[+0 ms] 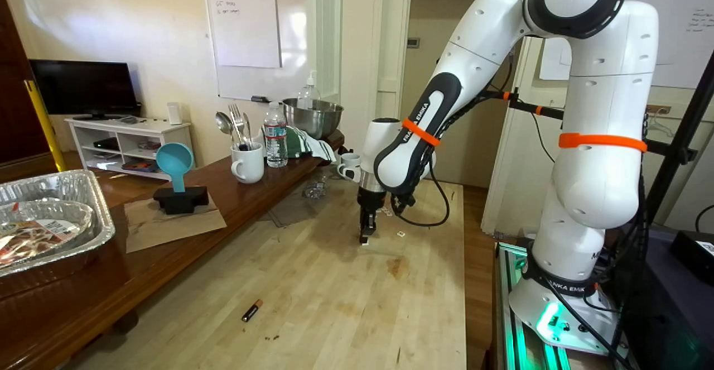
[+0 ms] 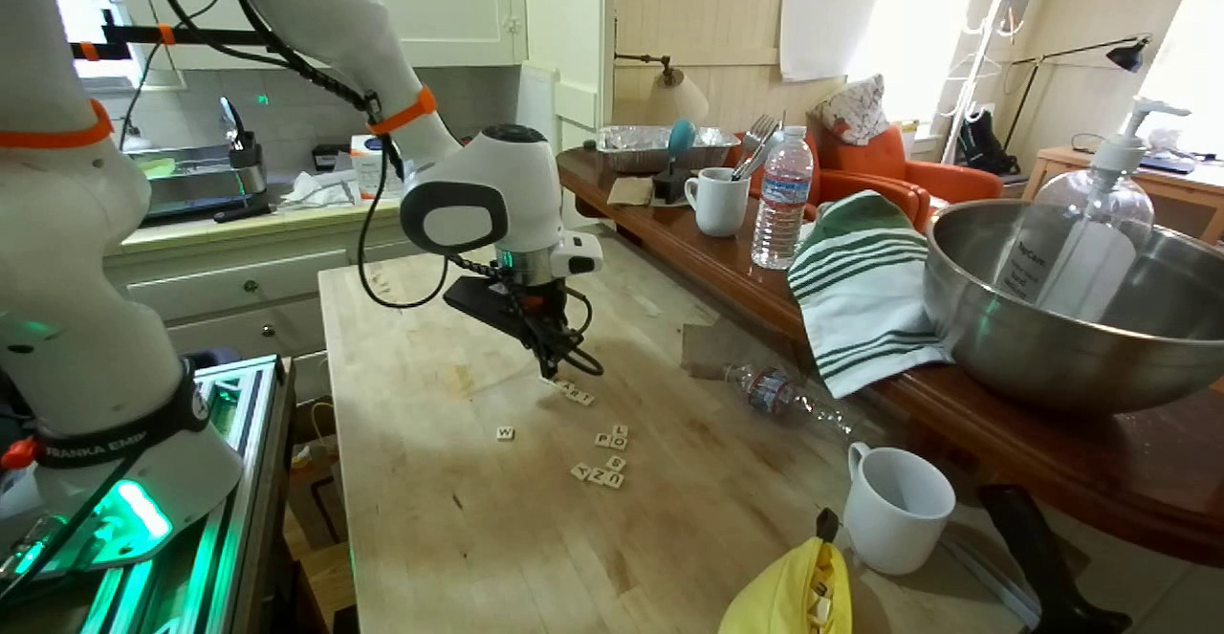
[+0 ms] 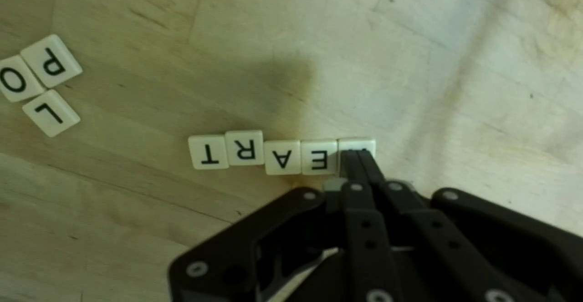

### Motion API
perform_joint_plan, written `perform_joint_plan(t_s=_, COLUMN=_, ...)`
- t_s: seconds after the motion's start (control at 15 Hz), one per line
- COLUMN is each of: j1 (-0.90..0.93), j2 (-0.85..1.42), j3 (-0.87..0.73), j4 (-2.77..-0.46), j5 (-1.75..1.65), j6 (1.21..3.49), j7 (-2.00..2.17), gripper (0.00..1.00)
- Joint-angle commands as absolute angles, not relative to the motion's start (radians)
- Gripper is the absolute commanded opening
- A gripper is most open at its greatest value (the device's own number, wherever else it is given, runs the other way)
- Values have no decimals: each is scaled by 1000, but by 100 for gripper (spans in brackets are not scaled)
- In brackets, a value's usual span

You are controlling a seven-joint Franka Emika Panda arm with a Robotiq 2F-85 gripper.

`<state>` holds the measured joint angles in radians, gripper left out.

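Your jaws are pressed together with nothing between them, fingertips (image 3: 351, 167) over the end tile (image 3: 356, 144) of a row of letter tiles (image 3: 282, 157) on the worktop (image 3: 136, 211), contact hidden; closed so, they probably serve as a narrow tip. The tiles sit edge to edge, presumably to read as one string, though the R tile (image 3: 245, 148) steps slightly out of line. In your wrist view the row's long axis runs nearly level, letter tops facing the bottom edge, T tile (image 3: 208, 152) at left.
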<state>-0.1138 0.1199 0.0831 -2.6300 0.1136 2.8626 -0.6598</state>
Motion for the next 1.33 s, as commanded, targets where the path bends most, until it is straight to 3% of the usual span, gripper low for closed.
perform_joint_plan(t_s=0.0, j1=-120, j2=78, j3=95, j4=-2658, j5=161, j6=2864, j7=-698, gripper=0)
perform_joint_plan(t_s=0.87, j1=-95, j2=-15, j3=30, j4=-2686, j5=142, j6=2839, j7=-726, gripper=0)
perform_joint_plan(t_s=0.93, j1=-94, j2=-18, j3=23, j4=-2687, j5=134, j6=2837, j7=-723, gripper=24)
perform_joint_plan(t_s=1.07, j1=-92, j2=-26, j3=13, j4=-2688, j5=128, j6=2823, j7=-735, gripper=32)
perform_joint_plan(t_s=1.27, j1=-88, j2=-40, j3=1, j4=-2697, j5=104, j6=2823, j7=-742, gripper=55)
